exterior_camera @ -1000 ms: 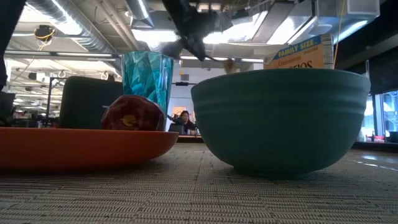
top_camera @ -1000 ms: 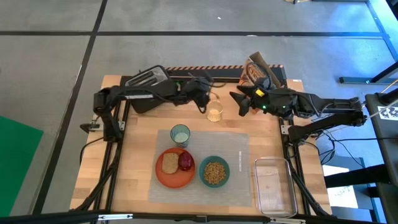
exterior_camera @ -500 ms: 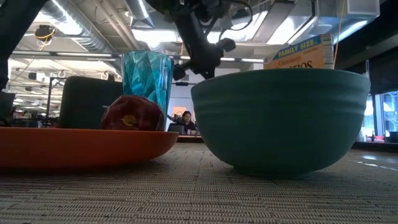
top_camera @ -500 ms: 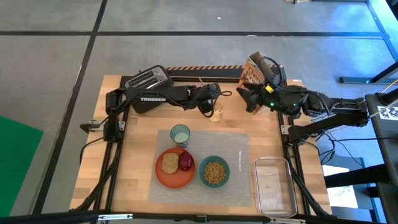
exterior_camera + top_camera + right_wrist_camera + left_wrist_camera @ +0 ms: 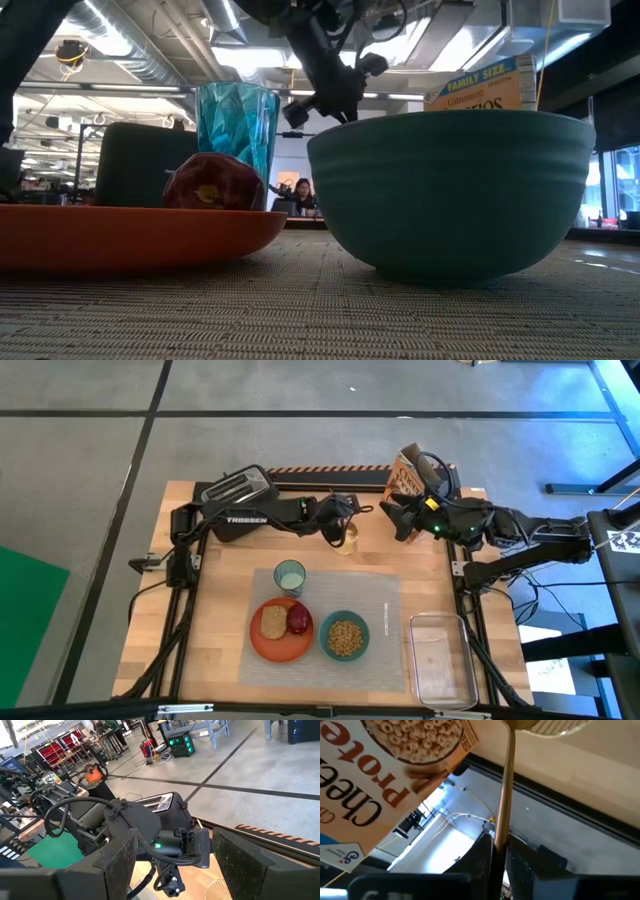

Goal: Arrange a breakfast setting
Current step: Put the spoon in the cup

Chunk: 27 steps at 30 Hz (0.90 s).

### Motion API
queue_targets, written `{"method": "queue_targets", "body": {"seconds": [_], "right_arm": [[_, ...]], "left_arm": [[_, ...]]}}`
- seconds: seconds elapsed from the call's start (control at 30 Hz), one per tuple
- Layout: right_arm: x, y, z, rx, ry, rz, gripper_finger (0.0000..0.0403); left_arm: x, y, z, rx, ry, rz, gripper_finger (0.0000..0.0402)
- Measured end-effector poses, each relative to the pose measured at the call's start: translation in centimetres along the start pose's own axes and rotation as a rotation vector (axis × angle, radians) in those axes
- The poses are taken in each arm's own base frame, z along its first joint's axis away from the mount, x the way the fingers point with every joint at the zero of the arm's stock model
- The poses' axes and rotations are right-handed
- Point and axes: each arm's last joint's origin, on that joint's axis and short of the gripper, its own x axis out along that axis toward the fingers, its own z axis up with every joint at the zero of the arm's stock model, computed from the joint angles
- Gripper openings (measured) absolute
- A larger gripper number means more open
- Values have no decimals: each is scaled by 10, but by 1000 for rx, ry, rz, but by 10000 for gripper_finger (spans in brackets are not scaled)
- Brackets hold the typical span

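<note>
Left claw [image 5: 340, 532] pinches the gold spoon [image 5: 504, 795] over the small cup [image 5: 347, 538]; it is being lowered there, the fingers starting to open; right claw [image 5: 397, 520] waits open, empty

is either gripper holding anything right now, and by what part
The left gripper holds the gold spoon by the end of its handle, pinched between its fingers. The right gripper is open and holds nothing.

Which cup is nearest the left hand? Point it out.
The clear cup beyond the placemat, right beside the left hand; the green cup stands on the placemat, farther off.
</note>
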Motion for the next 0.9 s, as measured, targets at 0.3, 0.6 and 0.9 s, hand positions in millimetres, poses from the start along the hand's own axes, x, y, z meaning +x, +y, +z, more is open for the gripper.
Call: {"method": "queue_targets", "body": {"seconds": [0.3,0.6,0.9], "right_arm": [[0,0,0,0,6,8,250],[0,1,-1,-1,17,22,250],[0,0,-2,-6,31,27,250]], "left_arm": [[-9,4,12,-33,-28,24,56],[-13,6,17,-81,-55,38,57],[-23,9,7,-175,-87,55,57]]}}
